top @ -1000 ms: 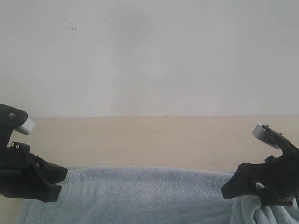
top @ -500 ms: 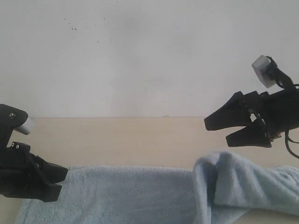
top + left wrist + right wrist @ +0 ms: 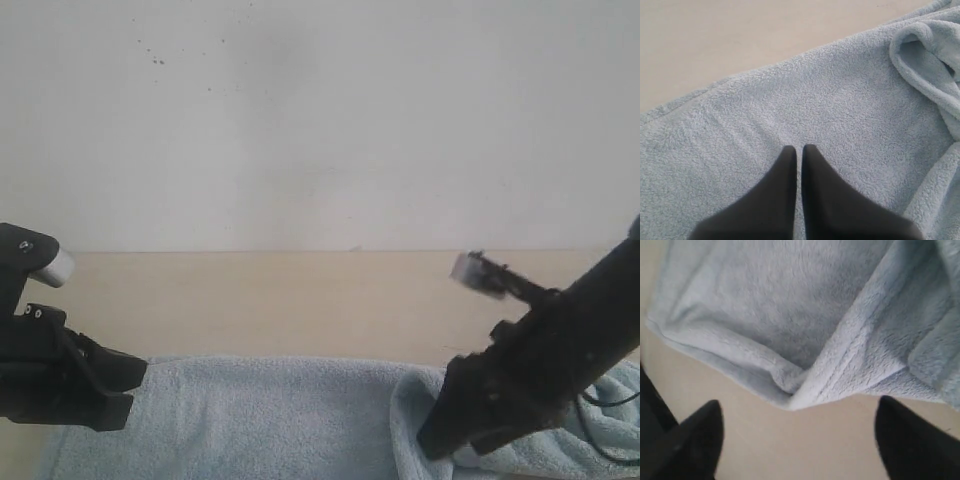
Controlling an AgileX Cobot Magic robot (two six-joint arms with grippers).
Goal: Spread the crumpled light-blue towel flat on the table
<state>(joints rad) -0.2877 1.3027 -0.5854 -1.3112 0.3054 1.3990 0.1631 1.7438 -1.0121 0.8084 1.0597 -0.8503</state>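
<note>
Exterior view: the towel (image 3: 270, 420) lies along the near side of the bench (image 3: 300, 300), flat over its left part and heaped into a raised fold (image 3: 415, 395) toward the right. The left claw (image 3: 138, 388) hovers well above the towel's left end, jaws together; the right claw (image 3: 432, 448) points down into the heaped part, its jaws hard to read from here. Bare bench runs wide behind the towel up to the wall (image 3: 300, 120), so there looks to be plenty of room to draw cloth that way; the near edge is out of sight.

Left wrist view: the left claw (image 3: 799, 148) is closed tight with no cloth showing between the jaws, over a smooth stretch of towel (image 3: 840, 100); the tips are clear of the pile. A rolled fold (image 3: 920, 45) lies further along; bare bench (image 3: 715, 40) shows past the towel's edge.

Right wrist view: the right claw (image 3: 800, 440) stands wide apart and empty, straddling a doubled-over corner of the towel (image 3: 790, 300) where the border tucks under itself; bench (image 3: 840, 420) lies bare beneath.

The towel looks soft, limp and light; it should sag and drag rather than slide, and grip easily. The thicker border at that tucked corner seems the best hold, taking the top layer only so the fold can open.
</note>
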